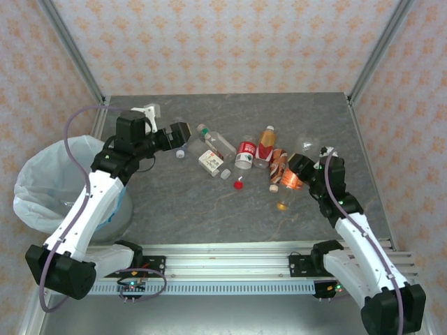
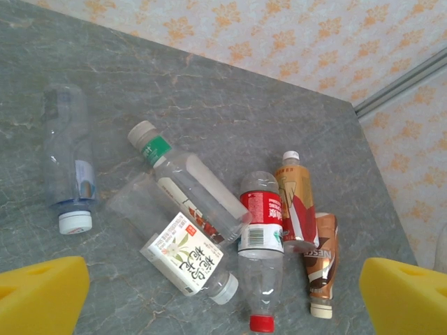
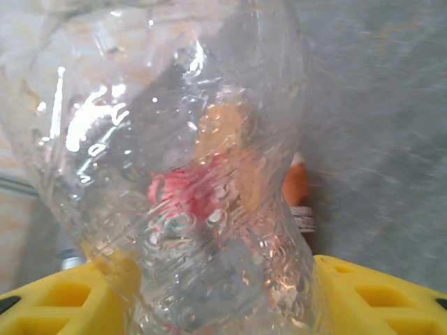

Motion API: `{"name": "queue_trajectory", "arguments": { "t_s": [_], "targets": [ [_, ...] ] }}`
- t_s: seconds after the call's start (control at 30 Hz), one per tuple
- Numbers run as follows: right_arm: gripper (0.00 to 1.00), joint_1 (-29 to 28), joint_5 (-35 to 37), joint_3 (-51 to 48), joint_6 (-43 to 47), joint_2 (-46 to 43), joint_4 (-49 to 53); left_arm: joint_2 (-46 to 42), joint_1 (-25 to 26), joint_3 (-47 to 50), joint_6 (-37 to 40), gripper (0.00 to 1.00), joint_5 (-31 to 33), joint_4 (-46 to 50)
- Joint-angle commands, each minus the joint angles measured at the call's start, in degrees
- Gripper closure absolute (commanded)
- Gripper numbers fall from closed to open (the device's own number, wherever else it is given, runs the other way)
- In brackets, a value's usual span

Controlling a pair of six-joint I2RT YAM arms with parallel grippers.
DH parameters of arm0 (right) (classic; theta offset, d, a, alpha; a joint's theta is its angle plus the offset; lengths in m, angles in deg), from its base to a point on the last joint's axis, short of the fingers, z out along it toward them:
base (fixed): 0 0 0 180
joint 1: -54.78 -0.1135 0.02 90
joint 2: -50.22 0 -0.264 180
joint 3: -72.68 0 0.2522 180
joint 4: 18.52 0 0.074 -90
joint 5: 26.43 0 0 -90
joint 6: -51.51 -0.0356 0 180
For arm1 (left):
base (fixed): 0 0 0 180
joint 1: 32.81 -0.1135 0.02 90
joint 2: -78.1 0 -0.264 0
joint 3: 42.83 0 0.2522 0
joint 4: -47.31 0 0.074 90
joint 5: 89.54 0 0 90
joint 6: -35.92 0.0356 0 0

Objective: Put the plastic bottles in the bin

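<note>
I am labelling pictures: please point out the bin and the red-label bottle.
bin [image 1: 28, 176]: top view, on its white-lined rim.
red-label bottle [image 2: 261, 220]: left wrist view, on the label.

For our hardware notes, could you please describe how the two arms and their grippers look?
The left arm and right arm have white shells with black joints and bases. A purple cable loops along the left arm. Each gripper's fingers are bright yellow.
</note>
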State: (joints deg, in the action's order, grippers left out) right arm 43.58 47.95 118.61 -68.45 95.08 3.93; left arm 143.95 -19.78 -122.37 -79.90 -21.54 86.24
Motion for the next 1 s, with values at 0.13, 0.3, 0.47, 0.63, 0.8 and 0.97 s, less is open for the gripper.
{"name": "queue_trajectory", "arguments": {
  "t_s": [0.13,0.3,0.47,0.63,0.8,0.97],
  "targets": [
    [0.66,-7.7,-1.1,5.5,-5.8,6.7,-16.9,4.4,0.8,3.5,-2.8,0.0,-13.9,-12.7],
    [0.67,-11.6,1.5,10.4,-17.3,14.1,-24.6,6.0,4.3,2.4,1.9,0.0,-16.1,-11.8],
    [0.65,-16.6,1.7,18.3,-14.6,20.4,-25.7,6.0,7.8,4.5,2.6,0.0,-19.9,-16.5],
    [0.64,-19.6,0.1,23.0,-15.2,26.2,-30.2,8.6,11.0,4.2,3.5,0.0,-24.3,-21.7],
    [0.64,-21.7,-1.9,27.6,-17.1,29.6,-30.6,11.0,14.5,1.5,8.1,0.0,-26.1,-22.4],
    [0.64,-22.1,-3.7,28.5,-18.8,30.4,-31.9,12.5,15.2,1.2,9.3,0.0,-27.1,-26.3]
  ]
}}
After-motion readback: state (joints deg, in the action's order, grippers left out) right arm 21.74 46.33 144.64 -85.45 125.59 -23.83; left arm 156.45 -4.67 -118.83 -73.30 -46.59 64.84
